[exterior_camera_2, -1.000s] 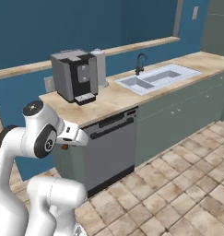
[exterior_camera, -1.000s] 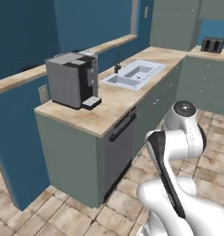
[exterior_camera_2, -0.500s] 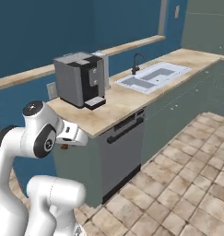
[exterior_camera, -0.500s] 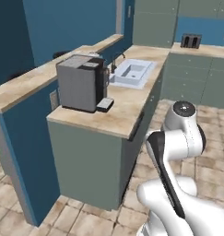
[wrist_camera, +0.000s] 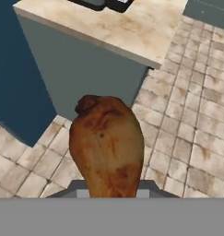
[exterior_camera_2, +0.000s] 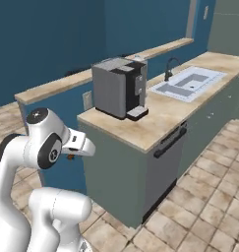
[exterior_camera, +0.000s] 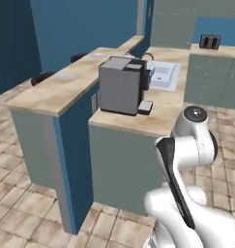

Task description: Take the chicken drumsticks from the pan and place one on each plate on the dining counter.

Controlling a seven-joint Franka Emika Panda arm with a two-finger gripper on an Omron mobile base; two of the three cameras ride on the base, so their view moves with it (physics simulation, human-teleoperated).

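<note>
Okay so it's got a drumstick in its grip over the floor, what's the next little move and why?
Probably keep the gripper shut on the drumstick and let the base roll on round toward the raised dining counter. The hand view shows the meat hanging over floor tiles beside the cabinet, nowhere near a plate. A pale round patch on that counter could be a plate, though it's too faint to be sure.

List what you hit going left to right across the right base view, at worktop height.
Robot arm → coffee machine → tap → sink.
</note>
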